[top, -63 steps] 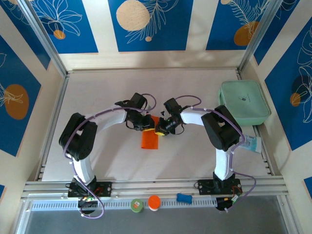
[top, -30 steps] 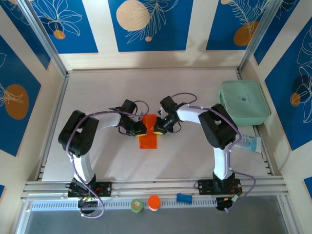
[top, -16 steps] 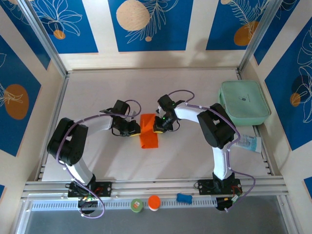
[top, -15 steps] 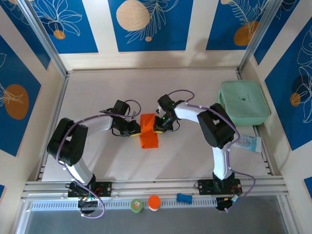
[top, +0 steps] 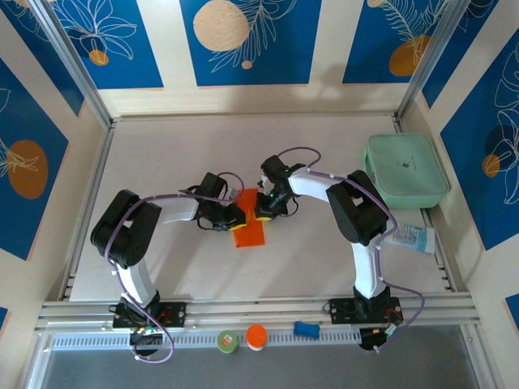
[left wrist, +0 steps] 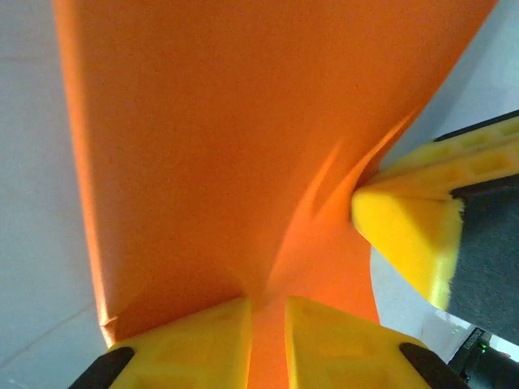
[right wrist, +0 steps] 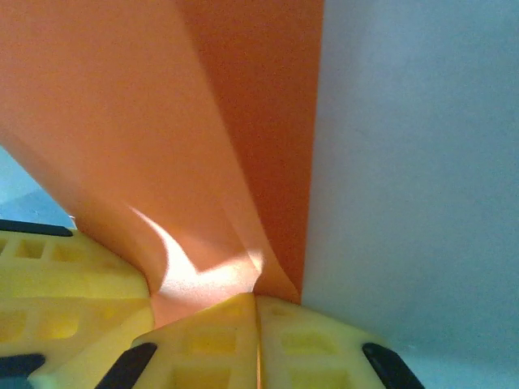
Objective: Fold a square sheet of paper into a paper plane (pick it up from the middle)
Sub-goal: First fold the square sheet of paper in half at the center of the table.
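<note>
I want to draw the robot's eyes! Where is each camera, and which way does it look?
Top external: above and behind the arms, looking down at the table; both arms show, meeting at the orange paper.
Left wrist: on the left arm, looking past the left fingers pinching the paper.
Right wrist: on the right arm, looking past the right fingers pinching the paper.
Shared: all three see the orange paper.

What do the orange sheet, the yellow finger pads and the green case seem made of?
The orange sheet looks like thin matte paper: it bends softly and keeps a sharp crease. The yellow finger pads are probably foam or soft rubber: dull, with moulded square pockets. The green case is likely plastic: smooth, rounded corners, though too small to be sure.
</note>
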Robot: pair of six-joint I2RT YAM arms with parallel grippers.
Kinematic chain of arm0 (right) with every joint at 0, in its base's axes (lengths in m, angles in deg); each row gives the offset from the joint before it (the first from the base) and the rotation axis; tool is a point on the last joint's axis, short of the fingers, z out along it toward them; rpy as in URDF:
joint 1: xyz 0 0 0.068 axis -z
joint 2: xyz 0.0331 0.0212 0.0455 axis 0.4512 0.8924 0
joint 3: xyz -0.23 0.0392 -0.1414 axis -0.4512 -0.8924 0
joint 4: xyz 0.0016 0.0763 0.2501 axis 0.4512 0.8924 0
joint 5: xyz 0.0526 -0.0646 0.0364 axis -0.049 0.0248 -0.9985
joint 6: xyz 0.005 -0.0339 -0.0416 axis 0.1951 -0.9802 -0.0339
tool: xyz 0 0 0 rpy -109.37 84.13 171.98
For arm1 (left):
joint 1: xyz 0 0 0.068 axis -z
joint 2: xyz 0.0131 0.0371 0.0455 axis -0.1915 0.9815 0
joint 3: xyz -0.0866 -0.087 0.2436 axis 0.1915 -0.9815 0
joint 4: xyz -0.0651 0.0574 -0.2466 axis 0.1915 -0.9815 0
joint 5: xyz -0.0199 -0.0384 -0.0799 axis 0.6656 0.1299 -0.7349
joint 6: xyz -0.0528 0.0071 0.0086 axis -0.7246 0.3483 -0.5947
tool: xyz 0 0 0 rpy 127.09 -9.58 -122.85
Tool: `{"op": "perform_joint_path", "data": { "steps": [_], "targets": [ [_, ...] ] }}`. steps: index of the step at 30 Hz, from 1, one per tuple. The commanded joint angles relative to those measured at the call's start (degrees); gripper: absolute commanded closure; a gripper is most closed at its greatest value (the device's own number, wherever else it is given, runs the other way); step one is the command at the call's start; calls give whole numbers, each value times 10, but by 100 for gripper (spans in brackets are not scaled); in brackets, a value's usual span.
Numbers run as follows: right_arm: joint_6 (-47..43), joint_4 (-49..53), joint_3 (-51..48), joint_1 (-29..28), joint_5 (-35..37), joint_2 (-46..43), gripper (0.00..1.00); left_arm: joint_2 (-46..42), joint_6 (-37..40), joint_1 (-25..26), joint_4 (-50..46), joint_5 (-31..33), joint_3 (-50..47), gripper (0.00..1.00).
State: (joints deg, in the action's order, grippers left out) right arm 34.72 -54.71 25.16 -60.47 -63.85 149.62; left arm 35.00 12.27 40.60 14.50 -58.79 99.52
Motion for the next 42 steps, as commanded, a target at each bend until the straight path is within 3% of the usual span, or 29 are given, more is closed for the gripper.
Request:
{"op": "perform_joint_path", "data": {
  "steps": [1,14,19,28,42],
  "targets": [
    [-2,49,-27,10,109,60,92,16,24,4,-41,0,-5,81],
    [1,58,-22,15,117,70,92,-59,78,-3,-133,52,-56,82],
    [-1,59,-21,15,117,74,92,-102,42,5,-70,29,-56,82],
    [4,57,-22,14,114,77,92,-54,-8,31,-6,19,-22,83],
    [7,56,-27,17,118,81,93,-52,51,44,-121,38,-87,84]
  ]
}}
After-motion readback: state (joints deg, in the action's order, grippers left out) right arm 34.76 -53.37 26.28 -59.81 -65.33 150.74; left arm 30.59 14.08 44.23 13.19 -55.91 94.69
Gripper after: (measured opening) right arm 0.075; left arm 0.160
